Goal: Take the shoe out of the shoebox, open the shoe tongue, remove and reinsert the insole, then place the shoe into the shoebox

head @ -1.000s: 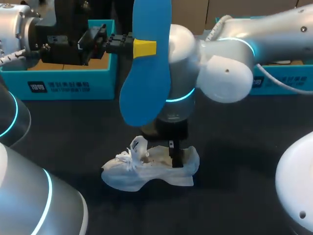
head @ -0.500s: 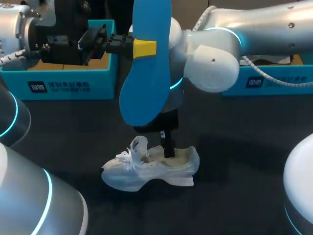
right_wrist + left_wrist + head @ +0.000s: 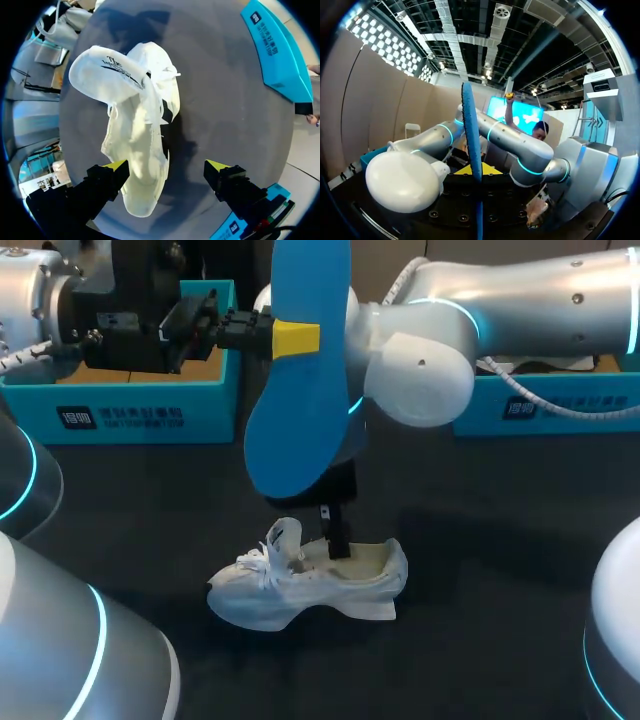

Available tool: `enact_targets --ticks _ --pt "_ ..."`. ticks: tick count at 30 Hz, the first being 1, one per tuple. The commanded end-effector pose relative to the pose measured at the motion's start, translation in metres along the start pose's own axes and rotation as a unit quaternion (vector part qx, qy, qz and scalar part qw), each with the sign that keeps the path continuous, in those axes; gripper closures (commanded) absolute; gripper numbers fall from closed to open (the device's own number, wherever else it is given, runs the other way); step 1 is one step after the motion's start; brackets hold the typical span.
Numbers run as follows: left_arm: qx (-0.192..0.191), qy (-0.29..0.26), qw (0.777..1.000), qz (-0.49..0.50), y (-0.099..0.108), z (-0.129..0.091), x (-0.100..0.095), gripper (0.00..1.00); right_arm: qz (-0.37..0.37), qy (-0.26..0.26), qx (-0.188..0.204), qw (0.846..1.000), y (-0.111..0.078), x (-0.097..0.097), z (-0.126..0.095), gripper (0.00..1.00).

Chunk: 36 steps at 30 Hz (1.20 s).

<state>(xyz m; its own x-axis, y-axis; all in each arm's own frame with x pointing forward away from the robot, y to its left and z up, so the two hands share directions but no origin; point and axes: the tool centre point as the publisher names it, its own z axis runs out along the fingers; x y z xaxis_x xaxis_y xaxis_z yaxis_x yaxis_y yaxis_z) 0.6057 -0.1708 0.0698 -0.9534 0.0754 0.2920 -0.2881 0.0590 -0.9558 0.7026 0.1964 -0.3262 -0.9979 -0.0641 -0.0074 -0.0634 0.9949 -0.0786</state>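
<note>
— One white shoe (image 3: 310, 585) sits on its sole in the lower middle of the head view, on the black table (image 3: 480, 570). Where is its insole?
— Up high, in the upper middle. The blue insole (image 3: 300, 410) stands on end. The left gripper (image 3: 295, 338) pinches it from both sides.
— And the right gripper?
— The right gripper (image 3: 167, 167) hangs just over the heel end of the shoe, fingers spread wide. The shoe lies partly between them, nearer one finger. I cannot tell if they touch it.
— What should come next?
— I think the insole goes back in. Hold the shoe so it can't slide. Keep the tongue (image 3: 107, 75) up. Slip the insole in toe end first, flat, not bent.
— And the shoebox?
— The shoebox (image 3: 120, 410) is in the upper left, well apart from the shoe.
</note>
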Motion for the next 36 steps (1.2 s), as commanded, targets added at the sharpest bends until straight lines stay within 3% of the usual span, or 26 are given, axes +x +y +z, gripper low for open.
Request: enact_targets --ticks 1,20,21,22,23,26,31,36 --pt "0.001 0.0 1.0 0.0 0.001 0.002 0.0 1.0 -0.004 -0.002 -0.005 1.0 0.001 -0.003 0.003 0.0" --pt "0.001 0.0 1.0 0.0 0.001 0.002 0.0 1.0 0.008 0.008 -0.041 0.999 0.004 -0.017 0.043 0.0" --pt "0.001 0.0 1.0 0.0 0.001 0.002 0.0 1.0 0.008 0.013 -0.036 0.999 0.005 -0.017 0.045 0.04" --pt "0.001 0.0 1.0 0.0 0.001 0.002 0.0 1.0 0.008 0.014 -0.037 0.999 0.005 -0.017 0.047 0.2" --pt "0.001 0.0 1.0 0.0 0.001 0.002 0.0 1.0 0.008 0.016 -0.039 0.999 0.005 -0.017 0.048 0.53" --pt "0.001 0.0 1.0 0.0 0.001 0.002 0.0 1.0 0.008 0.021 -0.042 0.999 0.006 -0.016 0.052 1.0" --pt "0.001 0.0 1.0 0.0 0.001 0.002 0.0 1.0 0.008 0.027 -0.044 0.999 0.006 -0.012 0.052 1.0" --pt "0.001 0.0 1.0 0.0 0.001 0.002 0.0 1.0 0.017 0.017 -0.05 0.998 0.002 -0.005 0.037 1.0"
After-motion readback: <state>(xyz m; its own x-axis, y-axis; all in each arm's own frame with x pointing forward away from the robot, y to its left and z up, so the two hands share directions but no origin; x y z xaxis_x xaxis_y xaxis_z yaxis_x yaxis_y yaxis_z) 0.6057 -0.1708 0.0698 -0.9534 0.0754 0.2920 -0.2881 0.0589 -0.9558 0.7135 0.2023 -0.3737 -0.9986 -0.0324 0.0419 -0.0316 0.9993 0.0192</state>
